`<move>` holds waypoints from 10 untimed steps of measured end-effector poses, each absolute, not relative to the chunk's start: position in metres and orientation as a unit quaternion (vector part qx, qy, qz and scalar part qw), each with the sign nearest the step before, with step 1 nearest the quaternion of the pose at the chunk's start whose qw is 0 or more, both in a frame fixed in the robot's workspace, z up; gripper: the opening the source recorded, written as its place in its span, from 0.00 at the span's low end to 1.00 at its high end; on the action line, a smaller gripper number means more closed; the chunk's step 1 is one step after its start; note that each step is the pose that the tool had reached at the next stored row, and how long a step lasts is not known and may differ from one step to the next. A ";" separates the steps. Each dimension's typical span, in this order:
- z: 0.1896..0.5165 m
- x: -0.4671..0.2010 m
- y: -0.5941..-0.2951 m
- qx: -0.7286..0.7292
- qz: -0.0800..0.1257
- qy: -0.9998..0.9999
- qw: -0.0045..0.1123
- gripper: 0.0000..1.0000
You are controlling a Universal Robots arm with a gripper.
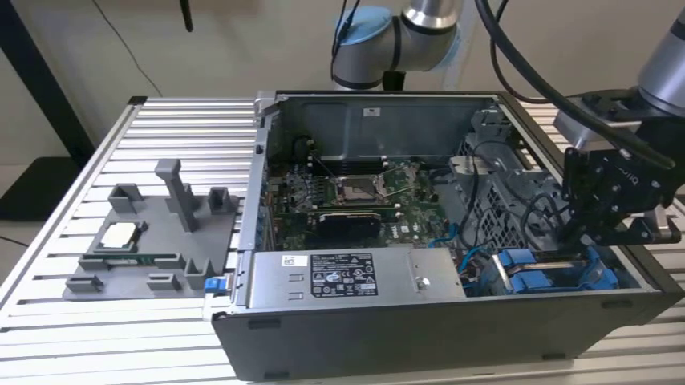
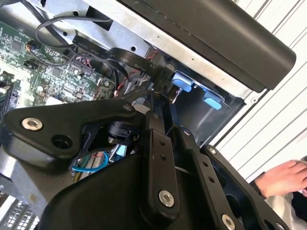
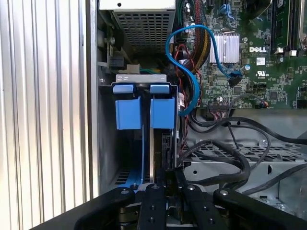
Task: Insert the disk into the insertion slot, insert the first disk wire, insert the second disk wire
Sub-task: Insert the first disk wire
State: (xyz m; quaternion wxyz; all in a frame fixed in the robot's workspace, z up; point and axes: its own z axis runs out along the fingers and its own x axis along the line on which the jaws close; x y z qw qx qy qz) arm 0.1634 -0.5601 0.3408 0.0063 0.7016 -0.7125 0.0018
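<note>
A slatted metal surface [image 1: 107, 353] carries everything. On it, across the centre and right of the exterior view, stands an open dark grey computer case [image 1: 428, 345]. Its green circuit board [image 1: 354, 192] lies at mid frame. A large grey metal box [image 1: 354, 277] with a white sticker sits along the case's near wall. On the exterior view's left, a grey moulded fixture tray [image 1: 139, 249] rests on the surface, well apart from the work.

The black gripper [image 1: 586, 241] hangs at the right edge of the exterior view, reaching down into the case's lower right corner. The insertion slot [image 1: 546, 277] sits there, with its bright blue rails.

In the first wrist view the gripper [image 3: 168, 175] has its fingertips drawn close together. They pinch the black plug of a disk wire, at the disk's edge. The disk stands inside the insertion slot [image 3: 128, 112], just beside the blue tabs. The second wrist view shows the gripper [image 2: 153, 103] pointing into the same blue-tabbed bay [image 2: 211, 101].

A blue cable [image 3: 192, 81] loops from the circuit board [image 3: 259, 72] towards the slot. Black cables [image 3: 230, 158] lie bundled just beside it.

A person's hand [image 2: 283, 177] rests on the surface outside the case.
</note>
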 end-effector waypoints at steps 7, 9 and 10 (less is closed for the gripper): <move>0.339 0.163 -0.560 0.702 -0.002 -0.712 0.003 0.19; 0.338 0.163 -0.560 0.702 -0.002 -0.712 0.003 0.19; 0.337 0.163 -0.560 0.702 -0.002 -0.712 0.003 0.19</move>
